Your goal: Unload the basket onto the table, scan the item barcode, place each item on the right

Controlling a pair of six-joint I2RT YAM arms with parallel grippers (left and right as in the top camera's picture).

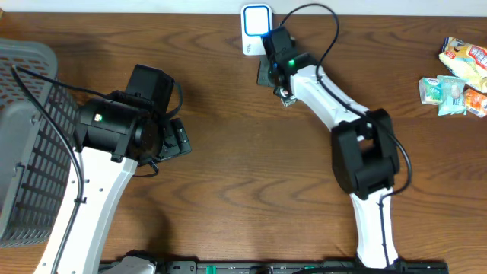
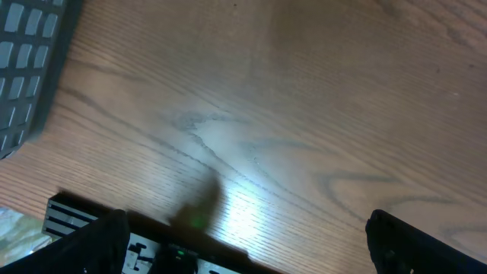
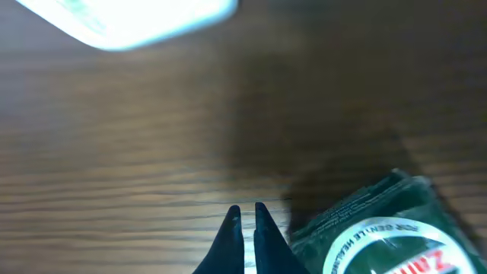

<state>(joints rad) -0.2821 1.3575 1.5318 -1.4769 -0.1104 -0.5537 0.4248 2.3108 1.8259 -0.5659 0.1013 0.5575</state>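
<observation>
Item: 1 dk-green pouch [image 3: 373,236], round white label w/ red print. It lay flat on the tabletop [image 1: 228,205] just beside the R tool [image 3: 246,207], not in it; contact unclear. R tool pressed together, empty. L tool [image 2: 255,243] spread wide, nothing btwn, well apart from the item.

Pouch prob. light, soft, crinkly, a bit slick. Best pinched at an edge seam, not mid-face.

Count: 1 scanner [image 1: 256,27], 1 grey basket [image 1: 27,152], approx. 4 snack pkts [image 1: 456,80] far R.

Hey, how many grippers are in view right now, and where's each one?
2. The left gripper hangs open over bare wood beside the grey basket; the right gripper is shut near the white scanner, a green packet beside it.
</observation>
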